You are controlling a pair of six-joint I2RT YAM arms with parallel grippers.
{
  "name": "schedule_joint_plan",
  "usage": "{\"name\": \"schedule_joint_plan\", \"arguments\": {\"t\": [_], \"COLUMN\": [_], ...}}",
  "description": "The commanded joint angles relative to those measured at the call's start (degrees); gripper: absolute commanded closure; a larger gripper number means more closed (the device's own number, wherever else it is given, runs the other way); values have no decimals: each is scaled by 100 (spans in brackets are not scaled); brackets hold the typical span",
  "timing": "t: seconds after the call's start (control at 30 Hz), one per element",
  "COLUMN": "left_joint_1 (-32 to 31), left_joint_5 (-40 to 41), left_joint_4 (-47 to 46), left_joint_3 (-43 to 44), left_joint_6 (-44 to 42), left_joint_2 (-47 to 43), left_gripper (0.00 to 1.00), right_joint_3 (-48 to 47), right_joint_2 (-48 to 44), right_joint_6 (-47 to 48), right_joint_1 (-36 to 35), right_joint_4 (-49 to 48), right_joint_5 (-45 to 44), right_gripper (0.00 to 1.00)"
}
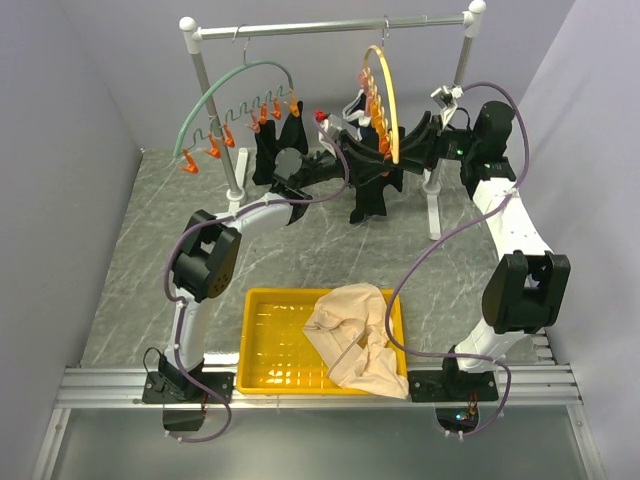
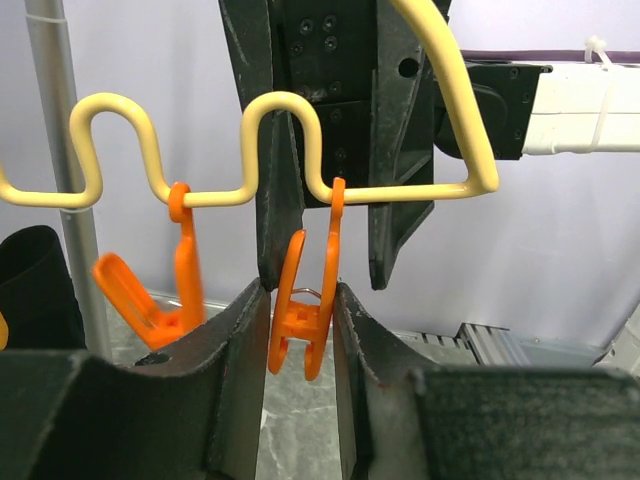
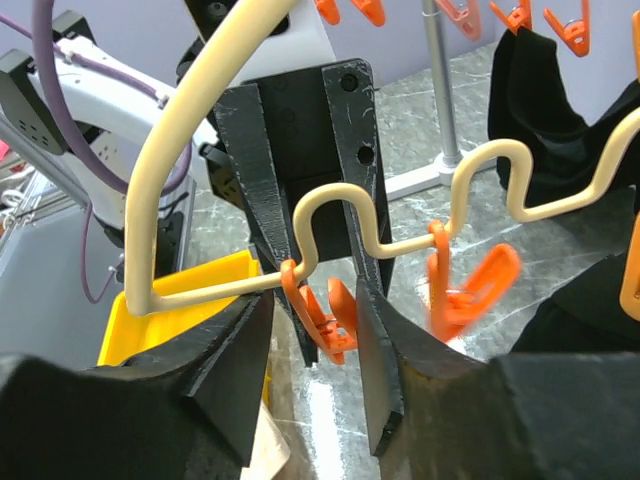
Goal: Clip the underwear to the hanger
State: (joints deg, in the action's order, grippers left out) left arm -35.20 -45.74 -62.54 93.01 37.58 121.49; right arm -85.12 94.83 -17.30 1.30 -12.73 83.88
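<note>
Overall: both arms reach to the far right part of the rail [image 1: 330, 27] and meet tip to tip at the hanger [image 1: 390, 105]
hanger: pale yellow arc hooked on the rail, seen edge-on from above; a wavy wire spans its bottom and carries orange clips
end clip [image 2: 300, 330]: hangs from the last dip of the wire, beside where the wire joins the arc; both end effectors bracket it from opposite sides
left end effector [image 2: 300, 290]: fingers pressed in on the end clip, one against each side
right end effector [image 3: 315, 300]: fingers apart, straddling the same clip with a sliver of space at one side
next clip [image 2: 185, 260]: one wave along the wire, touched by neither end effector
underwear [image 1: 368, 205]: black fabric hanging below the hanger, under the two end effectors and above the table [image 1: 330, 255]; I cannot tell which clip holds it
dark garment [image 1: 275, 150]: pinned at the right end of the green hanger [image 1: 225, 78], left of the yellow one
beige garment [image 1: 355, 330]: heaped in the right half of the yellow tray [image 1: 275, 345] at the near edge, spilling over its right rim
</note>
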Motion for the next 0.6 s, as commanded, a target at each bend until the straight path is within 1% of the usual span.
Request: {"name": "schedule_joint_plan", "arguments": {"t": [0.0,0.13,0.23,0.3,0.33,0.37,0.4,0.43,0.47,0.53,0.57], "left_joint_1": [-22,-13,-22,-22,-22,-13,-22,-13,-4,48,83], "left_joint_5": [-295,-348,-357,-357,-357,-348,-322,-252,-226,-182,-155], "left_joint_4": [-425,-461,-452,-452,-443,-443,-434,-391,-364,-311,-268], "left_joint_3": [270,340,358,402,419,419,393,367,254,26,-89], "left_joint_6": [232,294,293,328,337,337,311,285,215,171,101], "left_joint_2": [76,111,120,155,156,147,121,94,24,-72,-204], "left_gripper": [100,100,100,99,97,86,78,68,54,41,32], "right_joint_3": [22,22,22,22,22,-4,-22,-31,-74,-110,-110], "right_joint_2": [-263,-228,-210,-210,-210,-201,-193,-193,-193,-184,-184], "right_joint_6": [156,78,147,192,227,253,288,367,411,412,412], "right_joint_1": [-42,-42,-42,-42,-51,-51,-51,-42,-42,-25,-16], "right_joint_4": [-10,-159,-177,-142,-124,-98,-20,42,104,148,157], "right_joint_5": [24,-20,-82,-143,-170,-179,-187,-205,-214,-205,-214], "right_gripper": [53,54,59,72,78,83,93,97,100,100,100]}}
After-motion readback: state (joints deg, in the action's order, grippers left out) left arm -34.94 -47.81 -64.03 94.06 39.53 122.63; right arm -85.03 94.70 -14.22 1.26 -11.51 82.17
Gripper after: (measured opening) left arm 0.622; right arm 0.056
